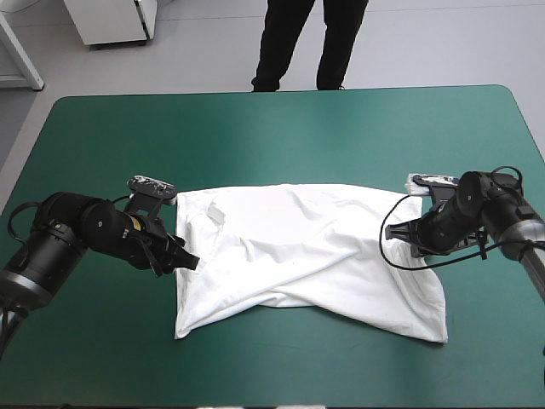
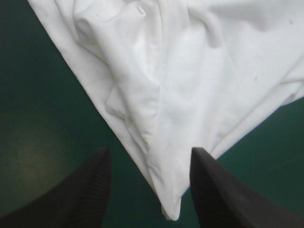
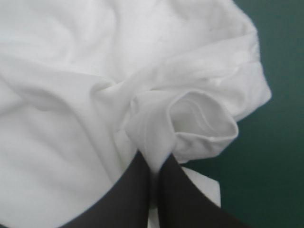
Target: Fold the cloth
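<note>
Lying spread across the middle of the teal-green worktop, the white T-shirt was roughly flat but creased, with soft folds running through its body. Its near hem slanted down toward five o'clock in the high view.

The left pincer was at the shirt's nine o'clock edge. Its black fingers stood well apart, gripping nothing. A pointed corner of the cloth showed between them, resting on the cover, nearer one finger than the other. Whether it touched that finger could not be told.

The right pincer was at the shirt's three o'clock edge. It was clamped on the T-shirt, its two fingers pressed together into one point with a pinch of white fabric caught between the tips. Just ahead of those tips a hemmed sleeve opening curled up in a loose roll, and bare teal-green cover showed beside it.
</note>
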Available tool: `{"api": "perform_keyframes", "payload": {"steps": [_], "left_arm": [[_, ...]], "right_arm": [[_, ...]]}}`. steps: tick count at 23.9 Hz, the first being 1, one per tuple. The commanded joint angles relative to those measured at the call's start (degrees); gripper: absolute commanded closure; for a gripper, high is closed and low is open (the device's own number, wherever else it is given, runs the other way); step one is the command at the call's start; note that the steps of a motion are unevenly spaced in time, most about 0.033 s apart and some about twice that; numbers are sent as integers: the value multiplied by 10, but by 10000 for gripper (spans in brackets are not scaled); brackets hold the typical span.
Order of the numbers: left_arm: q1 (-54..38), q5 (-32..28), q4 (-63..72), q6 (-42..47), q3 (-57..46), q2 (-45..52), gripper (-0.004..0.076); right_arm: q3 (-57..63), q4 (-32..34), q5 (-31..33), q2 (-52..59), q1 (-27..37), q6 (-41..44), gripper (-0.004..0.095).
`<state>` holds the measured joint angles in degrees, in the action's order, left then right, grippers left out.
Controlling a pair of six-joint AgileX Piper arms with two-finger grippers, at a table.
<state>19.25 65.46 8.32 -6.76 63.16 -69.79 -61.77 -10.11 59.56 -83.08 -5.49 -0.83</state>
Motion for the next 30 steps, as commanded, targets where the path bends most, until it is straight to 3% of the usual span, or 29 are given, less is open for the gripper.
{"api": "perform_keyframes", "payload": {"steps": [1, 10, 20, 22, 26, 30], "left_arm": [[0, -15, 11, 3, 19, 14, 353], [0, -17, 12, 3, 19, 14, 353], [0, -17, 17, 3, 19, 14, 353], [0, -17, 17, 3, 19, 14, 353], [0, -17, 17, 3, 19, 14, 353], [0, -16, 17, 3, 19, 14, 353]], "right_arm": [[-19, -21, -7, 20, -29, -10, 925], [-19, -71, -49, -4, -44, -36, 925], [-19, -121, -46, -91, -44, -67, 920], [-19, -124, -39, -89, -44, -69, 831], [-19, -131, -1, -83, -44, -73, 434], [-19, -128, 6, -30, -44, -68, 439]]}}
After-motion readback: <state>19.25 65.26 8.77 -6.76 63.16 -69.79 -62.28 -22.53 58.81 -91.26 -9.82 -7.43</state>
